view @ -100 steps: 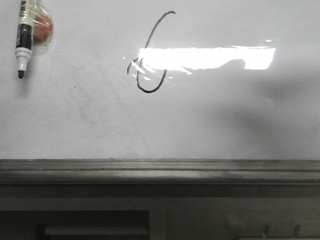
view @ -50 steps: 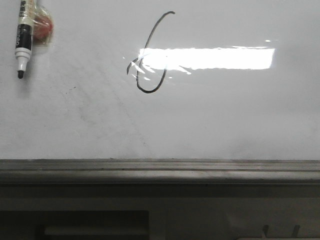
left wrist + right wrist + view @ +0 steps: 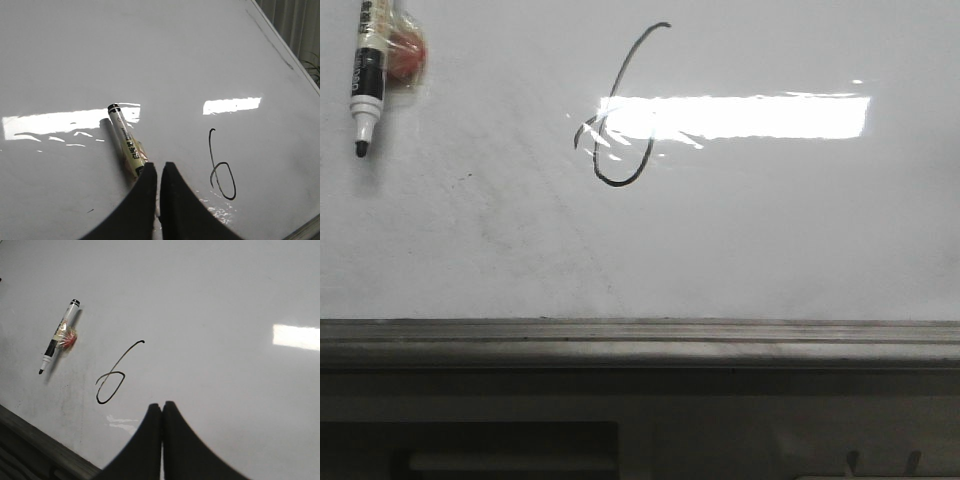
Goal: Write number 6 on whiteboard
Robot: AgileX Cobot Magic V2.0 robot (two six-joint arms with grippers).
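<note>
The number 6 (image 3: pixel 610 100) is a thin black line on the whiteboard (image 3: pixel 770 230), partly crossed by a bright light reflection. It also shows in the left wrist view (image 3: pixel 215 167) and the right wrist view (image 3: pixel 116 371). A black-and-white marker (image 3: pixel 367 75) with its tip bare lies on the board left of the 6, free of both grippers. My left gripper (image 3: pixel 159 165) is shut and empty, above the board near the marker (image 3: pixel 125 142). My right gripper (image 3: pixel 162 404) is shut and empty, off to the side of the 6.
A red lump under clear tape (image 3: pixel 405 55) is stuck to the marker's side. The grey metal rail (image 3: pixel 640 340) runs along the board's near edge. The board's far edge and a plant show in the left wrist view (image 3: pixel 312 67).
A dark shadow that lay over the right part of the board and its light reflection has gone. The marker and the 6 have not moved.
</note>
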